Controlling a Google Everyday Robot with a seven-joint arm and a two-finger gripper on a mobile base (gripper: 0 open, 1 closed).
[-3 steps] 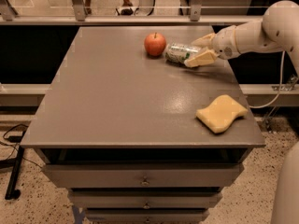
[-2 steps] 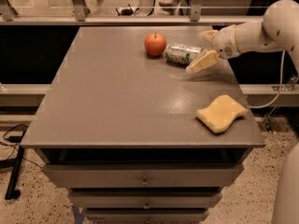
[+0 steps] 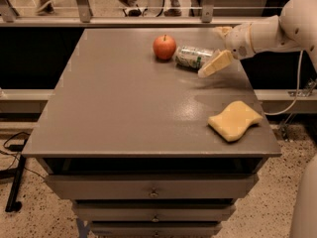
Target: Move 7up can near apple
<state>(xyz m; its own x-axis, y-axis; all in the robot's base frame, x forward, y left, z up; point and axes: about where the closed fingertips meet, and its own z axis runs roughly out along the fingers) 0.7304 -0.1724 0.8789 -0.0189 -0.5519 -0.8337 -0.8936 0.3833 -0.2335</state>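
Observation:
The 7up can (image 3: 193,56) lies on its side at the far side of the grey table (image 3: 124,108), just right of the red-orange apple (image 3: 164,47), with a small gap between them. My gripper (image 3: 212,51) is at the can's right end, just off it. Its two pale fingers (image 3: 216,63) are spread open and hold nothing. The white arm reaches in from the right edge.
A yellow wavy-edged sponge (image 3: 234,120) lies near the table's front right corner. The table's right edge is close under the arm. A railing (image 3: 148,14) runs behind the table, and drawers (image 3: 153,192) sit below the front edge.
My gripper was around the can's right end; it has opened slightly wider and risen a little, leaving the can lying beside the apple.

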